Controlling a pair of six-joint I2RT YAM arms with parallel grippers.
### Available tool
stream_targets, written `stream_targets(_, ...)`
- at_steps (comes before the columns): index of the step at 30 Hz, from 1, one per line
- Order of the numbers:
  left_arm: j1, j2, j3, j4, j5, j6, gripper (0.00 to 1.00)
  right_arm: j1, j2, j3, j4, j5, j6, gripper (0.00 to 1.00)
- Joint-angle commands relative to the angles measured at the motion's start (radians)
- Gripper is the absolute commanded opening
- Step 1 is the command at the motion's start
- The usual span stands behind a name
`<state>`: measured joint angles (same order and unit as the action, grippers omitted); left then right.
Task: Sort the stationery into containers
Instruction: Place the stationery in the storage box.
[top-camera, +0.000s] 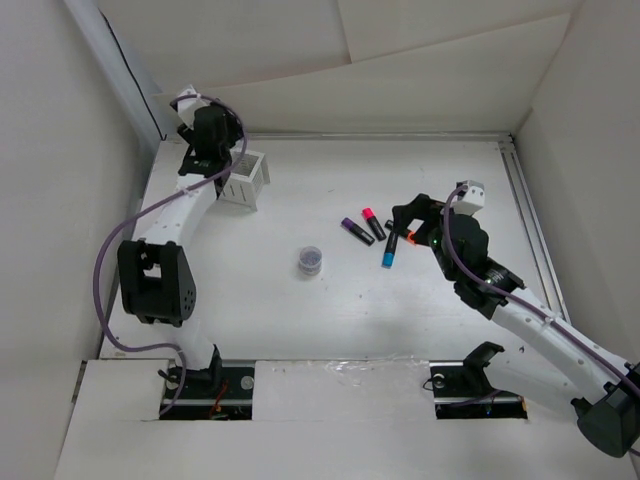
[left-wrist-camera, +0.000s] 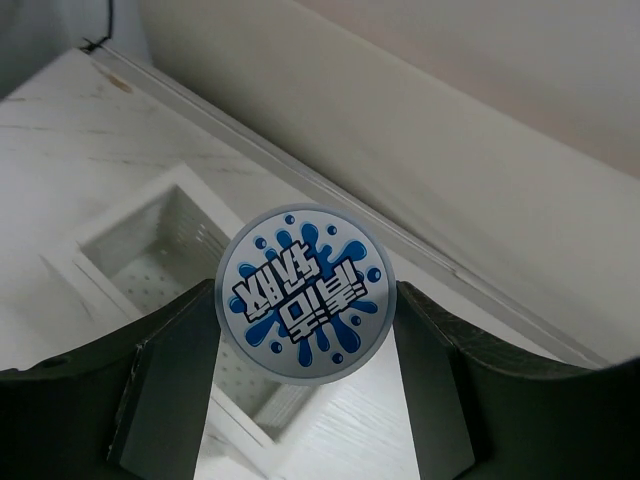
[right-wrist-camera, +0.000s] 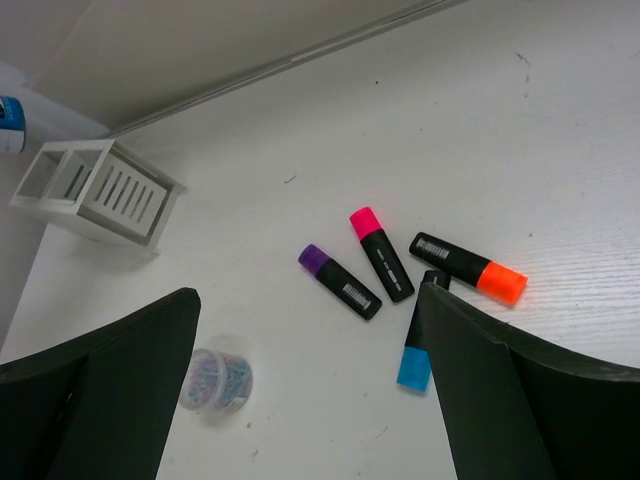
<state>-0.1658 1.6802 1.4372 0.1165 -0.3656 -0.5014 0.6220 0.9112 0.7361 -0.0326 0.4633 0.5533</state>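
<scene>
Right gripper (right-wrist-camera: 310, 400), spread, beside four markers (right-wrist-camera: 385, 268); one tub (right-wrist-camera: 216, 380) apart.

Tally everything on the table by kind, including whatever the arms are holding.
Markers: 4 (purple marker, pink marker, orange marker, blue marker)
Round pieces: 2 (clear tub on the table, labelled disc held in the left gripper)
White two-compartment box: 1
Total: 7
</scene>
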Motion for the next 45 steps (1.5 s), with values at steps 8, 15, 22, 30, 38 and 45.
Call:
stream_targets(8, 0.126, 0.082, 0.157, -0.021, 0.005, 0.044, 0.35, 0.007, 0.009, -0.001, 0.062, -0.034, -0.02, 0.96)
stream_targets(15, 0.126, 0.171, 0.244, -0.093, -0.027, 0.109, 0.36, 0.007, 0.009, 0.008, 0.062, -0.043, -0.02, 0.96)
stream_targets(22, 0.126, 0.214, 0.287, -0.158, -0.093, 0.133, 0.36, 0.016, 0.009, 0.008, 0.062, -0.043, -0.02, 0.96)
stream_targets(30, 0.106, 0.246, 0.305, -0.204, -0.133, 0.153, 0.36, 0.016, 0.018, 0.008, 0.062, -0.043, -0.02, 0.96)
stream_targets(38, 0.083, 0.282, 0.396, -0.307, -0.164, 0.176, 0.72, 0.016, 0.018, 0.008, 0.062, -0.043, -0.02, 0.96)
stream_targets(45, 0.083, 0.225, 0.405, -0.33, -0.135, 0.155, 0.71, 0.016, -0.002, 0.008, 0.062, -0.043, -0.02, 0.96)
